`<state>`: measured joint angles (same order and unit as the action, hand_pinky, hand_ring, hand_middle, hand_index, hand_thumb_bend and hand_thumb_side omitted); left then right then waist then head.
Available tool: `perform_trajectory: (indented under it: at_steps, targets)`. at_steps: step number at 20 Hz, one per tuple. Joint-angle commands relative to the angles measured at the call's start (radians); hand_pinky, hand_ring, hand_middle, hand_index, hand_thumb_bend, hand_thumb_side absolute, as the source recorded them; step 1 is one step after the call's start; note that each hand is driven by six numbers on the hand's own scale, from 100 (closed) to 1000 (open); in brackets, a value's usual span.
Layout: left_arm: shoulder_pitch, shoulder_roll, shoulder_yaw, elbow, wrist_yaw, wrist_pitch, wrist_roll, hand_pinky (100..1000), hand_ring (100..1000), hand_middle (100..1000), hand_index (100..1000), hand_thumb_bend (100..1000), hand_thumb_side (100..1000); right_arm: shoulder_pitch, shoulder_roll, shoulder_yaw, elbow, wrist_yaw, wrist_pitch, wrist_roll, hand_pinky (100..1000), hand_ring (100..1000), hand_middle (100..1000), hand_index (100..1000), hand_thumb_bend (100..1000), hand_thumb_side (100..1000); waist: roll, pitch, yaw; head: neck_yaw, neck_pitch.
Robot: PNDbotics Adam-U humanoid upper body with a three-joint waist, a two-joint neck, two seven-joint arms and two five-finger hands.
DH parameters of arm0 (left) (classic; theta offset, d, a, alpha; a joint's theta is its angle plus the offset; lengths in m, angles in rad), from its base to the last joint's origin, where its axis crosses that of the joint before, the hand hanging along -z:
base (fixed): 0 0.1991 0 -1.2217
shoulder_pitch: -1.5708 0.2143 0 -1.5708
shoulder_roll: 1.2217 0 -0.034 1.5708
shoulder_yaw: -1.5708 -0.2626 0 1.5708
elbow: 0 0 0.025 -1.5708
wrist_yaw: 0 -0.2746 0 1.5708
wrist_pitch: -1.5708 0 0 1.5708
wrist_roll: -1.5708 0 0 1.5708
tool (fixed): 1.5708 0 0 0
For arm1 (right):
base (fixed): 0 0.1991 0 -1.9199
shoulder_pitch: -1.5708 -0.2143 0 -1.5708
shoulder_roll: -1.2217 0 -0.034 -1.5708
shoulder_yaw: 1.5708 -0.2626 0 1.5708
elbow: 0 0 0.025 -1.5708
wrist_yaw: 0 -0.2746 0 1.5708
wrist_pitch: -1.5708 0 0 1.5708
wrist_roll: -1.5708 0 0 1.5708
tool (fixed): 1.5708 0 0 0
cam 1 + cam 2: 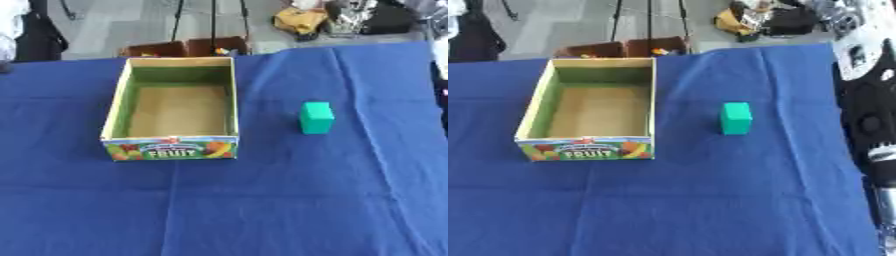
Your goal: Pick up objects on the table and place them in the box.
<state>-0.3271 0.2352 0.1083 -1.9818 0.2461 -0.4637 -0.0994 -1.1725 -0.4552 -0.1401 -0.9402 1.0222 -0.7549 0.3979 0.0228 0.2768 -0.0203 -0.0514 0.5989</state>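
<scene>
- Centrally, a counter draped in a blue cloth fills most of both views.
- An open cardboard box sits on the cloth at about 10 o'clock from the middle of the left eye view.
- Its near wall carries a colourful printed band with fruit pictures and the word FRUIT.
- Its inner walls are green and its floor is plain brown; nothing shows inside it.
- A green block stands upright on the cloth at 3 o'clock from the box, well apart from it and touching nothing else.
- The block is a small cuboid with a lighter top face and a slightly darker front face.
- A black robot arm with a silver section lower down runs along the 3 o'clock edge of the right eye view, beside the cloth's edge.
- The state of the robot hands cannot be told from either view.
- Beyond the counter, at 12 o'clock, two brown open crates stand on a grey floor, with small coloured things inside that are too blurred to make out.
- Thin dark poles rise from the floor just behind those crates.
- A yellow-and-black heap of clutter lies at about 1 o'clock on the floor.
</scene>
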Motion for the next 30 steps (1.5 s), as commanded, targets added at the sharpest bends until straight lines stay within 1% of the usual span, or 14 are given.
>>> perform_trajectory:
  at_steps: [1, 4, 8, 11, 13, 15, 16, 18, 19, 20, 21, 23, 26, 30]
  targets:
    - [-0.006, 0.008, -0.002, -0.018, 0.005, -0.001, -0.006, 670, 730, 844, 965, 100, 999, -0.046, -0.025, 0.004, 0.096, 0.087, -0.102, 0.067, 748, 848, 864, 941, 252, 960, 0.001, -0.027, 0.002, -0.004, 0.005]
    - [-0.006, 0.007, -0.003, -0.018, 0.005, 0.001, -0.009, 670, 730, 845, 965, 100, 1000, -0.059, -0.020, -0.001, 0.161, 0.141, -0.105, 0.059, 775, 854, 868, 950, 324, 936, 0.000, -0.025, 0.003, -0.004, 0.001]
    - [-0.007, 0.006, -0.003, -0.018, 0.004, 0.003, -0.010, 670, 729, 846, 965, 100, 1000, -0.061, -0.029, 0.000, 0.216, 0.171, -0.119, 0.076, 791, 860, 872, 957, 407, 903, -0.001, -0.022, 0.003, -0.004, -0.004]
    - [-0.009, 0.005, -0.003, -0.018, 0.003, 0.005, -0.011, 670, 729, 846, 965, 100, 1000, -0.053, -0.039, 0.005, 0.244, 0.171, -0.134, 0.104, 807, 868, 878, 973, 506, 851, -0.002, -0.018, 0.004, -0.004, -0.007]
    - [-0.009, 0.005, -0.003, -0.018, 0.002, 0.005, -0.011, 669, 728, 847, 965, 100, 1000, -0.048, -0.046, 0.009, 0.261, 0.163, -0.146, 0.132, 819, 871, 883, 984, 639, 835, -0.002, -0.017, 0.003, -0.003, -0.009]
    - [-0.010, 0.004, -0.004, -0.018, 0.001, 0.006, -0.012, 669, 728, 847, 965, 100, 1000, -0.043, -0.052, 0.015, 0.276, 0.151, -0.151, 0.164, 826, 873, 891, 991, 693, 807, -0.002, -0.015, 0.002, -0.003, -0.010]
    - [-0.010, 0.004, -0.004, -0.018, 0.000, 0.006, -0.013, 669, 728, 847, 965, 100, 1000, -0.039, -0.055, 0.019, 0.284, 0.144, -0.151, 0.184, 837, 871, 895, 1000, 731, 720, -0.001, -0.014, 0.001, -0.004, -0.010]
    - [-0.010, 0.004, -0.004, -0.018, 0.000, 0.006, -0.013, 669, 728, 847, 965, 100, 1000, -0.033, -0.059, 0.024, 0.300, 0.128, -0.152, 0.229, 846, 869, 897, 1000, 728, 594, 0.000, -0.013, 0.001, -0.004, -0.011]
    - [-0.010, 0.003, -0.004, -0.018, 0.000, 0.006, -0.013, 669, 728, 847, 965, 100, 1000, -0.030, -0.060, 0.026, 0.306, 0.119, -0.151, 0.252, 846, 868, 896, 1000, 729, 586, 0.000, -0.012, 0.001, -0.005, -0.011]
    - [-0.011, 0.003, -0.004, -0.018, 0.000, 0.005, -0.013, 669, 727, 848, 964, 100, 1000, -0.027, -0.061, 0.029, 0.314, 0.109, -0.149, 0.279, 852, 866, 893, 1000, 716, 504, 0.001, -0.012, 0.000, -0.005, -0.012]
    - [-0.011, 0.003, -0.004, -0.018, 0.000, 0.005, -0.013, 670, 727, 848, 964, 100, 1000, -0.025, -0.062, 0.032, 0.319, 0.099, -0.145, 0.304, 852, 864, 893, 1000, 704, 500, 0.001, -0.011, 0.000, -0.006, -0.012]
    - [-0.012, 0.002, -0.005, -0.018, 0.000, 0.006, -0.014, 670, 727, 848, 964, 100, 1000, -0.022, -0.062, 0.037, 0.326, 0.075, -0.136, 0.347, 858, 854, 884, 1000, 669, 431, 0.001, -0.010, 0.000, -0.007, -0.014]
    - [-0.013, 0.001, -0.005, -0.018, 0.000, 0.007, -0.014, 670, 727, 848, 963, 100, 1000, -0.017, -0.061, 0.045, 0.329, 0.034, -0.124, 0.397, 859, 850, 879, 1000, 659, 418, 0.000, -0.008, 0.000, -0.009, -0.014]
    - [-0.015, 0.000, -0.005, -0.018, -0.001, 0.009, -0.012, 669, 726, 847, 962, 100, 1000, -0.007, -0.060, 0.056, 0.320, -0.013, -0.113, 0.434, 846, 834, 856, 982, 634, 392, -0.002, -0.004, 0.002, -0.010, -0.014]
